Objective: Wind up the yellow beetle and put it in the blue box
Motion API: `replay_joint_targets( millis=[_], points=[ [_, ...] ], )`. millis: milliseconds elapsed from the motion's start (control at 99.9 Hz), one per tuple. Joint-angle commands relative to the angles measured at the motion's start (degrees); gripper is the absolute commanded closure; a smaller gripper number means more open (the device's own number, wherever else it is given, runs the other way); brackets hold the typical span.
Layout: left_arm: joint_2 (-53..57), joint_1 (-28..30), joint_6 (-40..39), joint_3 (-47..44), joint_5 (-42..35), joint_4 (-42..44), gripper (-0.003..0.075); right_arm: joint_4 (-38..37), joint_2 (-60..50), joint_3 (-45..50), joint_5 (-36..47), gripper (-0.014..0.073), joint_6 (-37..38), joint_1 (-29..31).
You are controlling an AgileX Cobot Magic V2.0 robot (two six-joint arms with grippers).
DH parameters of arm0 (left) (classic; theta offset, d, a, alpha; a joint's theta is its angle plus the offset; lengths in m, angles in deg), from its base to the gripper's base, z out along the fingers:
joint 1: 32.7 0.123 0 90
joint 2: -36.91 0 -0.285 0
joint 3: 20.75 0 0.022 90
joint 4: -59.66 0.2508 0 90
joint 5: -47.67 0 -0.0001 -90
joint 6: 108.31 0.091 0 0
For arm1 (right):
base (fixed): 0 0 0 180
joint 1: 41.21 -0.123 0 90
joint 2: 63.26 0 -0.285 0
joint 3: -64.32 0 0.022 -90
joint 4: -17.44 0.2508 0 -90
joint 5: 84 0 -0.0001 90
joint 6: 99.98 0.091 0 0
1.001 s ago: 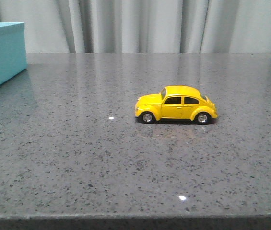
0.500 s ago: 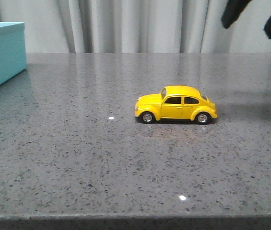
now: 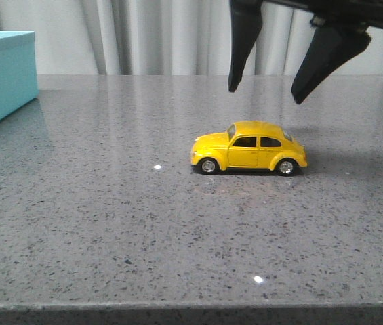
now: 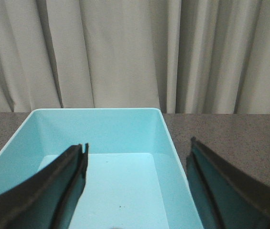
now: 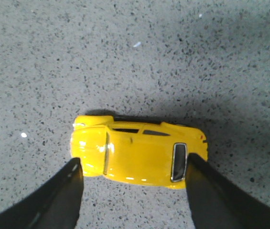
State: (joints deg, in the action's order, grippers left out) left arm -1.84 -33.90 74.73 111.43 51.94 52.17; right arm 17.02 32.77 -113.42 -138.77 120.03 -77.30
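I see the small glossy yellow toy beetle point(image 3: 249, 148) on its wheels mid-table on the speckled grey stone tabletop point(image 3: 110, 223), bare counter all around it. My right gripper point(image 3: 264, 91) hangs above it, jaws spread wide (nothing held). My left gripper point(image 4: 137, 181), also spread, hovers over the light turquoise-blue rectangular box point(image 4: 170, 138) at the table's left edge.
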Motion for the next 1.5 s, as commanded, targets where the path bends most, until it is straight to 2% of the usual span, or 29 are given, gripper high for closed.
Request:
replay_joint_targets(
  millis=[0, 130, 400, 620, 1121, 1491],
  points=[
    [-0.4, -0.5, -0.5, 2.1, -5.0, -0.6, 0.0277, -1.4, -1.2, -2.1, 1.0, 0.0144, 1.4, 0.0],
    [-0.4, -1.8, -0.5, 2.1, -5.0, -0.6, 0.0277, -1.3, 0.2, -2.1, 0.2, 0.0169, 2.1, 0.0],
    [-0.4, -2.4, -0.5, 2.1, -5.0, -0.6, 0.0277, -0.6, 1.8, -2.1, -0.6, 0.0167, 2.2, 0.0],
    [-0.4, -2.4, -0.5, 2.1, -5.0, -0.6, 0.0277, -0.5, 2.2, -2.1, 0.6, 0.0119, 2.2, 0.0],
    [-0.4, -2.4, -0.5, 2.1, -5.0, -0.6, 0.0278, 0.4, 5.1, -2.1, 0.2, 0.0119, 2.2, 0.0],
    [-0.4, -2.4, -0.5, 2.1, -5.0, -0.6, 0.0279, -5.7, 3.8, -2.0, -6.7, 0.0119, 2.2, 3.5]
  ],
)
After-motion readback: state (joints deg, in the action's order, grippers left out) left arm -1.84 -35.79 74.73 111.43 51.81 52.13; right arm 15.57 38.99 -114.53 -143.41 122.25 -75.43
